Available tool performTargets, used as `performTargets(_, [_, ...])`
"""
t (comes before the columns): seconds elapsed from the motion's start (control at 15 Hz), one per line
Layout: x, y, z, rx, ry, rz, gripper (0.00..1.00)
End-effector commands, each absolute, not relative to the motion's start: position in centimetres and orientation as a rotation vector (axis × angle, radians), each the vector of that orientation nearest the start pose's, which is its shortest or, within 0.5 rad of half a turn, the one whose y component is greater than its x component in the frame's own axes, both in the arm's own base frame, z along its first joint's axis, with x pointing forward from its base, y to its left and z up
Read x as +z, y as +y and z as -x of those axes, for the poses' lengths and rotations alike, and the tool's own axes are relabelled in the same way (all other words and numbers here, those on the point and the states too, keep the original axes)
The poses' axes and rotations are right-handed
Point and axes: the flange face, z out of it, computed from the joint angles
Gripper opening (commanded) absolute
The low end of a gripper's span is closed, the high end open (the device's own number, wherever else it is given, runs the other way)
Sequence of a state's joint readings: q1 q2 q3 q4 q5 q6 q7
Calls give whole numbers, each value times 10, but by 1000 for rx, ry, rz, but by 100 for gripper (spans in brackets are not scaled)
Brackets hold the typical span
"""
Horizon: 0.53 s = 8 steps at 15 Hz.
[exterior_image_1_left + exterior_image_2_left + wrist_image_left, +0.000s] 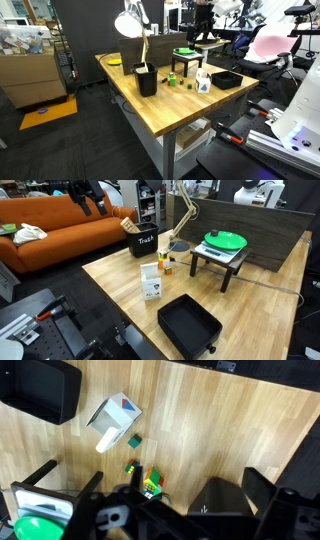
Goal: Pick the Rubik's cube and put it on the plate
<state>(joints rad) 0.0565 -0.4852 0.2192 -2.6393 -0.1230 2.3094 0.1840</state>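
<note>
The Rubik's cube [152, 484] lies on the wooden tabletop [220, 430], well in from its edges, near the white carton [115, 418] and apart from the green plate [225, 240], which sits raised on a small black stand [232, 264], while the pincer is released, grasping nothing.

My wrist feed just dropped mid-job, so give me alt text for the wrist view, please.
Looking down on a wooden table, the Rubik's cube sits near bottom centre. The green plate shows at bottom left, a black tray at top left, and a white carton lies between tray and cube.
</note>
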Motion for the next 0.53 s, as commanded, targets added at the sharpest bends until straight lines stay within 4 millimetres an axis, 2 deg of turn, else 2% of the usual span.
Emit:
performTargets(0.0, [409, 103, -391, -276, -240, 3276, 100])
performTargets(0.13, [404, 102, -401, -250, -234, 3271, 100])
performTargets(0.47, [407, 102, -401, -258, -234, 3270, 100])
